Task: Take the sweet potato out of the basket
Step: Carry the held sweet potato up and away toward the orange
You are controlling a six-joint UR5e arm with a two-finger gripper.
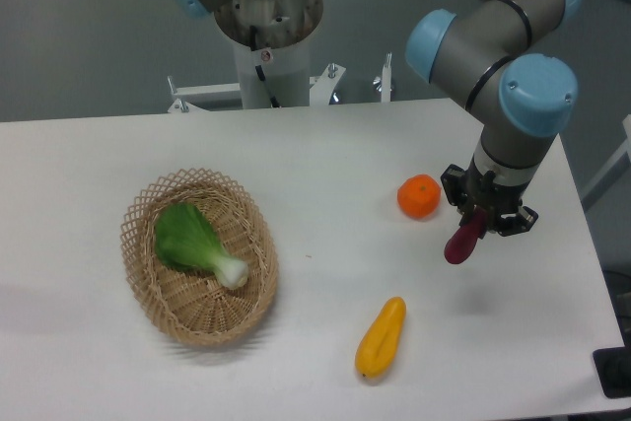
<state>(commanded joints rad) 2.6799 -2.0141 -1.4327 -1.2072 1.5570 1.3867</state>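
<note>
Upper end of dark purple-red sweet potato [462, 243] hidden inside gripper [476, 219], clamped, hanging right of orange [419, 196]; basket [258, 263] far left.

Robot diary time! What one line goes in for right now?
gripper: shut on sweet potato, lifted above table | basket: only green leafy vegetable inside

One wicker basket [138, 273], one green leafy vegetable [193, 244] inside it, one orange [419, 196], one yellow vegetable [381, 338], one dark red sweet potato [464, 239], one robot arm [513, 56] with one gripper [485, 212], one more robot arm, one table [325, 155]
</note>
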